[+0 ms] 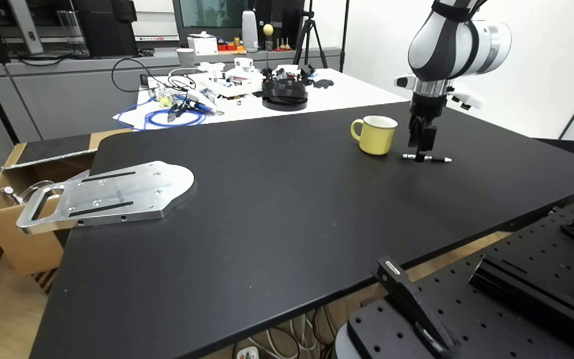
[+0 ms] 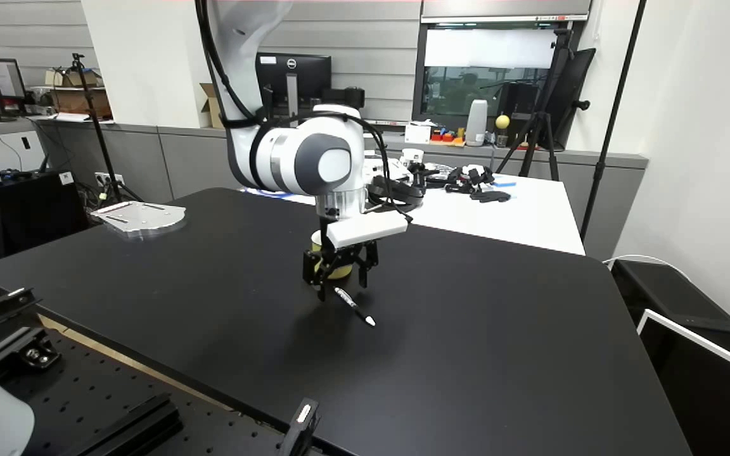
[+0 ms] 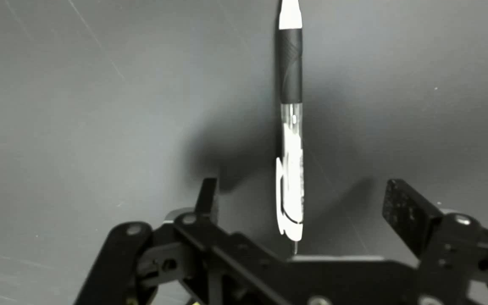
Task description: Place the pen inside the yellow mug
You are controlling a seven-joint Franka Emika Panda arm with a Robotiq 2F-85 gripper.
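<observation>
Jaws spread wide, the gripper (image 3: pixel 301 186) hangs low over the pen (image 3: pixel 291 65), which lies flat on the table (image 3: pixel 79 127), its clip end between the jaws and apart from both. From left in an exterior view, a metal plate (image 1: pixel 122 194) juts over the table's edge, well apart from the gripper, and the mug (image 1: pixel 376 138) stands upright near the gripper, handle facing away.
</observation>
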